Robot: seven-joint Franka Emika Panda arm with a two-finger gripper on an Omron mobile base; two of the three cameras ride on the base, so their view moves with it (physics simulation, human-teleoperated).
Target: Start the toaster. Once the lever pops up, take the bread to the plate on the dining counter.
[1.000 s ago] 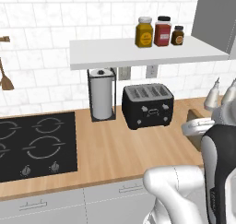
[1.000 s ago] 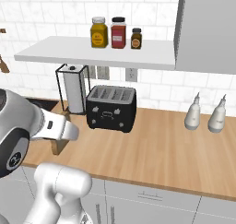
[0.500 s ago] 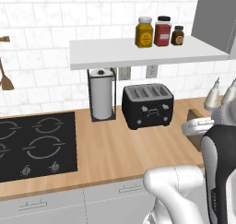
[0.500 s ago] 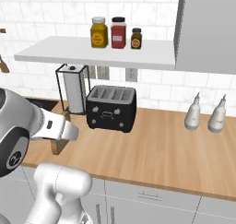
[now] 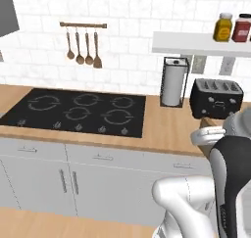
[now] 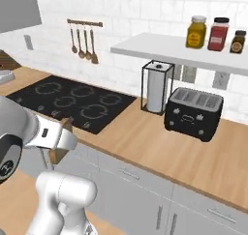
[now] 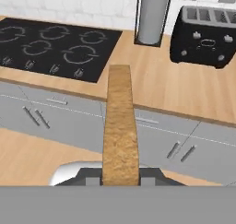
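Left base view: the black boxy toaster (image 5: 216, 98) sits at the wood worktop's (image 5: 169, 129) back edge, beside the paper-towel roll (image 5: 172, 82).

Right base view: bare worktop lies before the toaster; the bread's corner (image 6: 66, 123) is mostly hidden.

Hand view: the gripper (image 7: 120, 176) pinches the tan square bread slice (image 7: 120, 126) edge-on, off the worktop's front edge; fingertips barely visible.

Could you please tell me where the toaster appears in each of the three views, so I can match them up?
Left base view: toaster at the right edge, mid-height.
Right base view: right of centre, below the shelf.
Hand view: upper right corner.
Shared landmark: the paper-towel roll stands just left of it.
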